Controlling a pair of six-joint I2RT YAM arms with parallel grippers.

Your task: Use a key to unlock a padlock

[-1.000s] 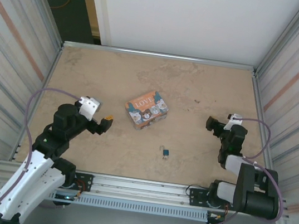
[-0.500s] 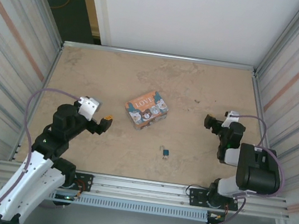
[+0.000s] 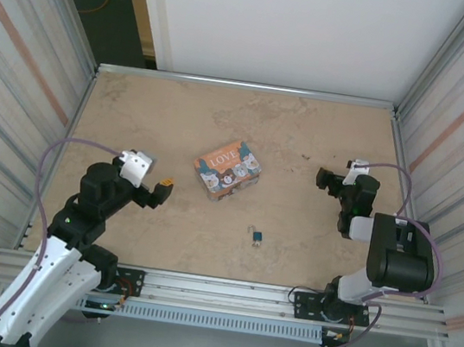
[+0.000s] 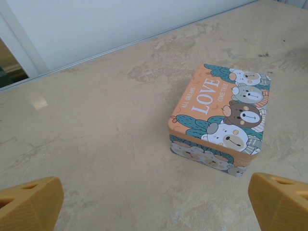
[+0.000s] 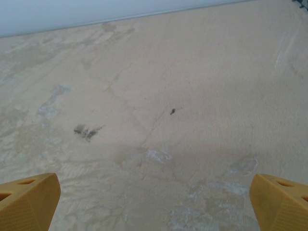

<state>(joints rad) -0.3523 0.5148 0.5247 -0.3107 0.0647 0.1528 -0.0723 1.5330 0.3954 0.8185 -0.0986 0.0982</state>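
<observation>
Padlock (image 3: pixel 256 236): small, blue-bodied, with a thin silver shackle, lay flat on the surface (image 3: pixel 178 122) toward its near edge, in open ground between the two arms. Long axis ran roughly near to far, shackle end pointing away from the bases and slightly left; the item was too small to tell whether a key lay with it. Left hand (image 3: pixel 162 189): spread wide, pinching nothing, hovering left of the padlock and a little farther back, facing the tin (image 3: pixel 227 167); its orange fingertips (image 4: pixel 29 202) framed that tin in the wrist view. Right hand (image 3: pixel 325 180): likewise spread and empty, right of the padlock and farther back, facing away from the bases over bare stone, fingertips (image 5: pixel 26 199) at the lower corners of its wrist view. Padlock lay nearer the bases than either hand; the right hand looked marginally the closer, so either arm would have to draw back and inward to reach it. Surface: pale beige, mottled, with faint dark scuffs. Room: ribbed metal walls (image 3: pixel 21 63) at both sides, a white panel (image 3: pixel 289 25) behind, a rail (image 3: pixel 215 289) along the near edge.
</observation>
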